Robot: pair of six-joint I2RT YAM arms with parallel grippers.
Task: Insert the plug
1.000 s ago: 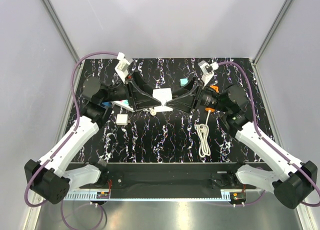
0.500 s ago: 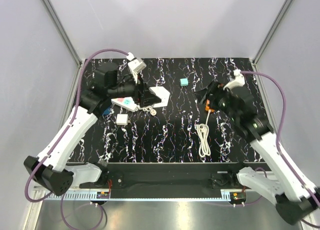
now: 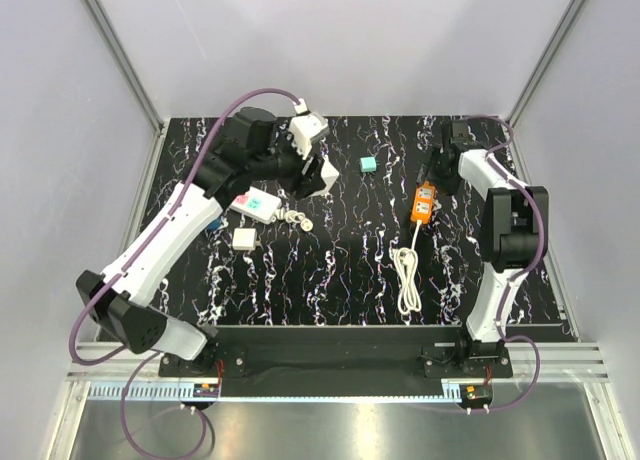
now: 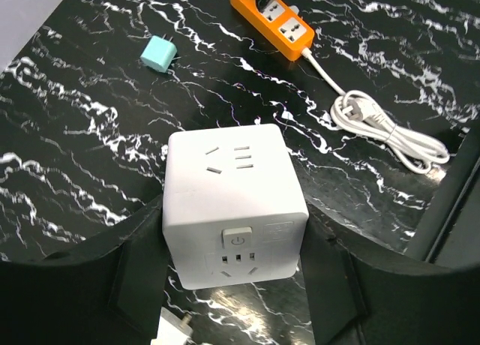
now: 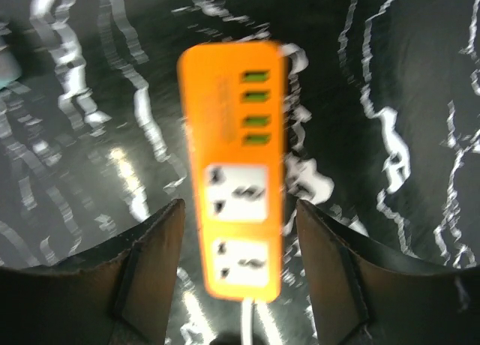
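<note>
- Clamped between the fingers (image 4: pixel 127 285) of the left gripper (image 4: pixel 234 217): the plug (image 4: pixel 234 202), a white cube with one pad pressed against each side, its socket face and small switch turned toward the wrist camera.
- From above, held well to the left of the orange power strip (image 3: pixel 424 201) and a little farther from the arm bases than it; apparently lifted off the black marbled table (image 3: pixel 340 270).
- Straddling the orange power strip in the right wrist view: the right gripper (image 5: pixel 238 210), fingers (image 5: pixel 150 262) standing apart, a dark gap on either side of the orange body, no contact to be seen. Blurred view.
- Left of the orange power strip, between it and the plug and slightly farther back: a small teal cube (image 3: pixel 368 164), flat on the table.
- From the near end of the orange power strip: a white cable (image 3: pixel 407 275), bundled in a loose hank toward the arm bases.
- Farther left of the orange power strip than the plug: a white strip with coloured buttons (image 3: pixel 254 203), and just nearer the bases than that, a small white square block (image 3: pixel 244 239); both well apart from the orange power strip.
</note>
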